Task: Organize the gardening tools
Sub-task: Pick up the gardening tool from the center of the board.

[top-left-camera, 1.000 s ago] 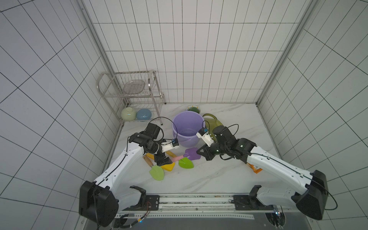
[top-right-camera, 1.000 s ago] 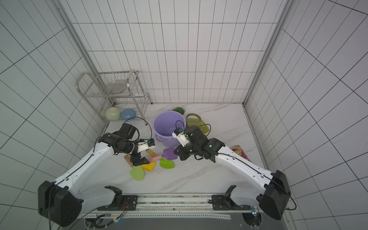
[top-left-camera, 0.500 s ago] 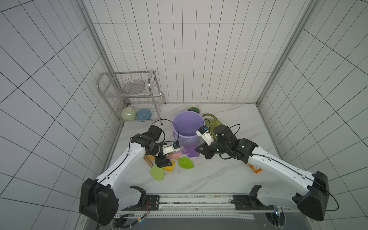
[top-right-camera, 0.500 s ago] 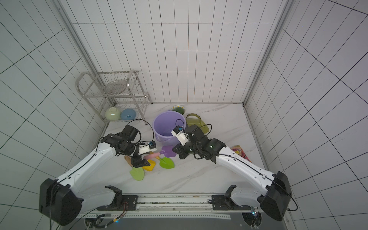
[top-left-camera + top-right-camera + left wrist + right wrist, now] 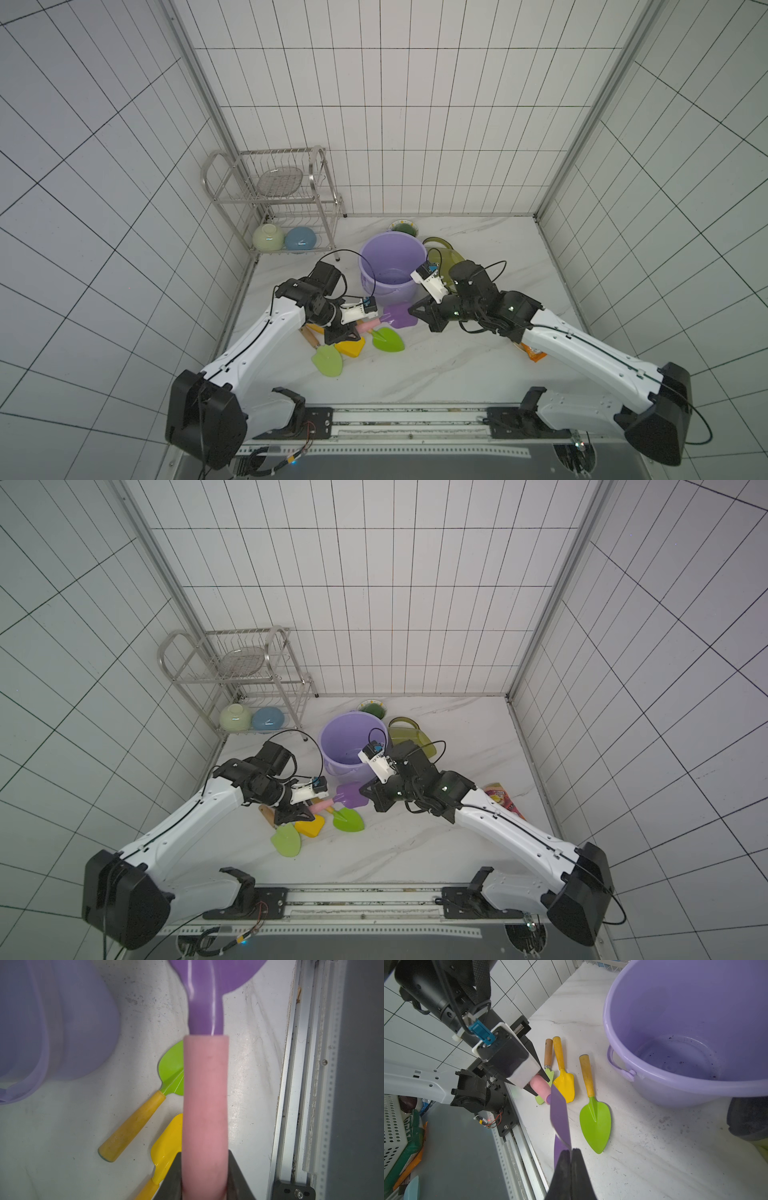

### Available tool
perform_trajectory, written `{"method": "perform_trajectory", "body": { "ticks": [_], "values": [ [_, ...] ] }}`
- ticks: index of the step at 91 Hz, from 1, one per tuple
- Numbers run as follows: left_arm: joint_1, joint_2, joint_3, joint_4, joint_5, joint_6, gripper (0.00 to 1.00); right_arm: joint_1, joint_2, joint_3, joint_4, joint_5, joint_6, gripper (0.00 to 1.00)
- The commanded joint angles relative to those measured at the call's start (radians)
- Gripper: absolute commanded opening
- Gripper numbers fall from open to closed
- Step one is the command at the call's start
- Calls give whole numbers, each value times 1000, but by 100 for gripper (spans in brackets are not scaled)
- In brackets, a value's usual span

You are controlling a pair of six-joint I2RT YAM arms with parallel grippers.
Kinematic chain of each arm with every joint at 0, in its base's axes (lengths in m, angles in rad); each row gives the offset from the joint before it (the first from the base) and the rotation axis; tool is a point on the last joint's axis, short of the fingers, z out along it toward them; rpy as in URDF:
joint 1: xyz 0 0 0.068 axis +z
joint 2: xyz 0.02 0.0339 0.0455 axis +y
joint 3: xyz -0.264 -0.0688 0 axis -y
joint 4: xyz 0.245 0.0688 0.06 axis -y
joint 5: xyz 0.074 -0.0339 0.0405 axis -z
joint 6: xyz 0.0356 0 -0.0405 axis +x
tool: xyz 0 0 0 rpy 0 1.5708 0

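– While both arms are on one tool, what step do I tag?
– Handover, I'd say. See the purple trowel [image 5: 399,316]: centre frame in both top views, just below the lilac bucket [image 5: 386,293], and it looks lifted clear of the surface [image 5: 436,374].
– Grips?
– Handle side, the left end effector [image 5: 540,1086] is clamped on the pink handle [image 5: 204,1105]. The left wrist view shows its dark fingers [image 5: 174,1182] hard against both sides. Blade side, the right end effector [image 5: 571,1152] is all but fully closed, pinching the thin edge of the purple blade, lower centre of the right wrist view.
– Other tools?
– Untouched, flat on the surface. Below and left of the bucket lie the green trowel [image 5: 388,340], yellow trowel [image 5: 351,345] and pale green trowel [image 5: 328,360], close together. Up and right of the bucket is the watering can [image 5: 444,257], partly hidden by the right arm.
– Progress?
– Early, my guess. Bucket looks empty in the right wrist view, nothing sorted.
– Next move?
– One grip has to let go, or the arms fight over the trowel. Likely the right opens off the blade and regrasps the trowel, then the left lets go of the handle. Bucket or a neat row, can't tell.
– Risk?
– Blade swinging once the pinch opens. The handle grip looks to sit toward the handle's far end, so the blade hangs well out.
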Motion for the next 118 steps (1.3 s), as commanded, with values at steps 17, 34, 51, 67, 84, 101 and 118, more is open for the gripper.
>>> {"method": "perform_trajectory", "body": {
  "ticks": [17, 34, 51, 67, 84, 101, 118],
  "values": [
    [6, 15, 33, 2, 45, -141, 0, 7, -92, -108, 190, 214, 282, 50],
    [6, -8, 42, -13, 106, -171, 0, 11, -92, -173, 331, 255, 414, 56],
    [5, -31, 52, -30, 150, -186, 0, 18, -40, -193, 444, 165, 441, 50],
    [5, -27, 52, -28, 140, -192, 0, 39, -21, -188, 468, 130, 410, 42],
    [5, -29, 54, -29, 156, -191, 0, 51, 3, -180, 462, 130, 391, 28],
    [6, -35, 57, -31, 149, -177, 0, 51, -13, -178, 445, 150, 376, 15],
    [6, -35, 51, -19, 121, -164, 0, 51, -34, -161, 404, 166, 355, 0]
  ]
}}
